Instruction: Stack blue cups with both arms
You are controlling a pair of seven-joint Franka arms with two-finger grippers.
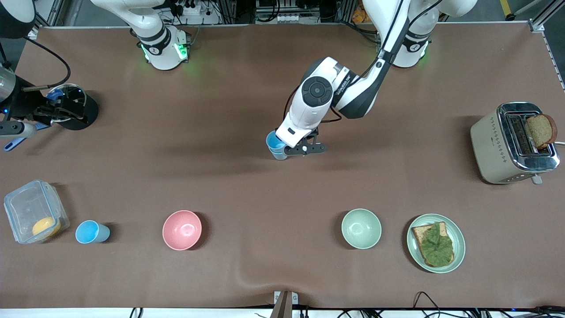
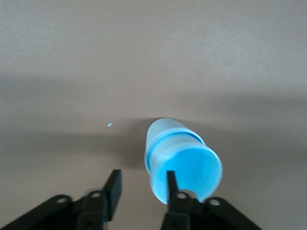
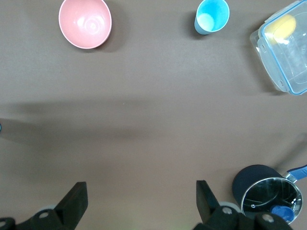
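Observation:
Two blue cups point(image 1: 274, 144) stand nested one inside the other near the table's middle; the left wrist view shows the inner cup point(image 2: 188, 165) sitting in the outer one. My left gripper point(image 2: 142, 177) is over their rim and open. One finger point(image 2: 171, 184) is inside the inner cup and the other stands outside, apart from the wall. Another blue cup point(image 1: 91, 232) with a white patch in its bottom point(image 3: 211, 17) stands upright nearer the front camera, toward the right arm's end. My right gripper point(image 3: 141, 201) hangs open over bare table with nothing in it.
A pink bowl point(image 1: 182, 229) and a pale green bowl point(image 1: 361, 228) sit nearer the front camera. A clear lidded box point(image 1: 33, 216) stands beside the single cup. A dark pot point(image 1: 73, 106), a toaster point(image 1: 514, 143) and a plate with bread point(image 1: 436, 243) lie toward the table's ends.

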